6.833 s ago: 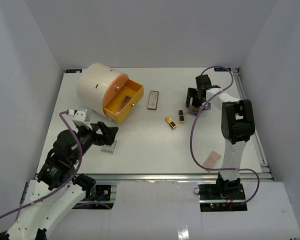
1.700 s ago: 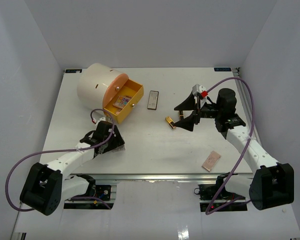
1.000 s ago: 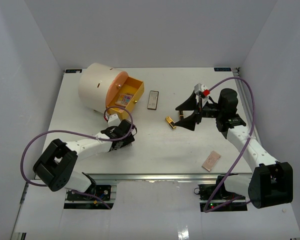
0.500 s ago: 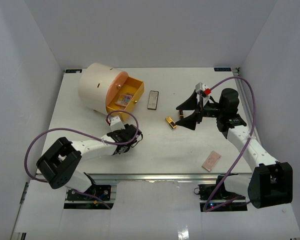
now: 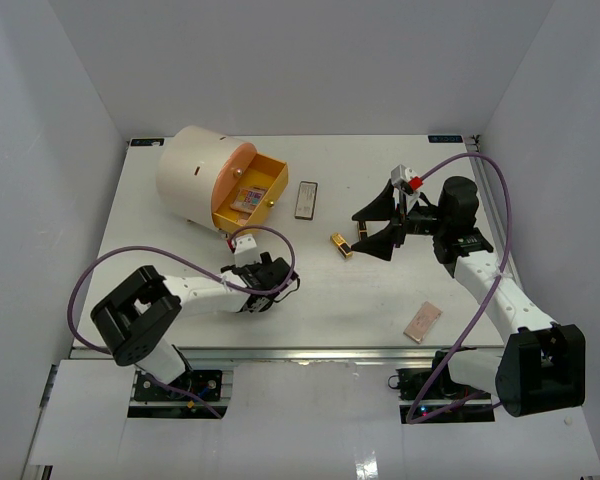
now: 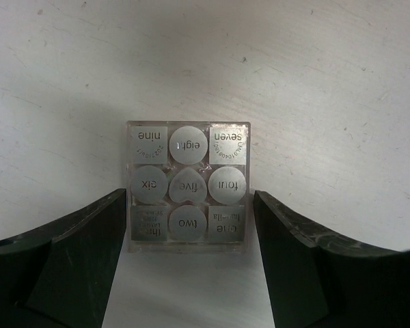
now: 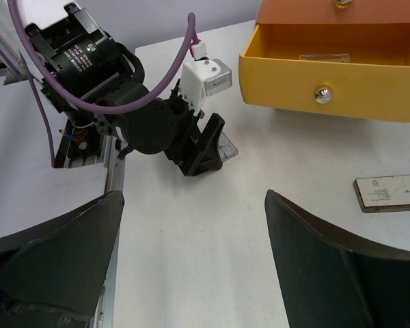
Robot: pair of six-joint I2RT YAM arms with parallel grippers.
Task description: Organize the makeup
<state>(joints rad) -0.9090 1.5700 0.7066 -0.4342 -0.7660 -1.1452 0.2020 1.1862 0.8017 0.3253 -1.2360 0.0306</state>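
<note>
The left claw point(image 6: 190, 229) is still, low at the table point(image 6: 314, 82), its jaws spread apart around the grey palette point(image 6: 188, 186), which lies flat at lower centre of the overhead view. Likely a grasp: palette not yet stowed. Right claw point(image 5: 377, 228) gapes, empty.

A clear, glossy plastic palette point(image 6: 188, 186) with matt grey pans point(image 6: 150, 186) is seen on the matt white, faintly scuffed table point(image 6: 314, 75); the yellow drawer point(image 7: 280, 85), smooth plastic, is fitted with a shiny metal knob point(image 7: 321, 94).
</note>
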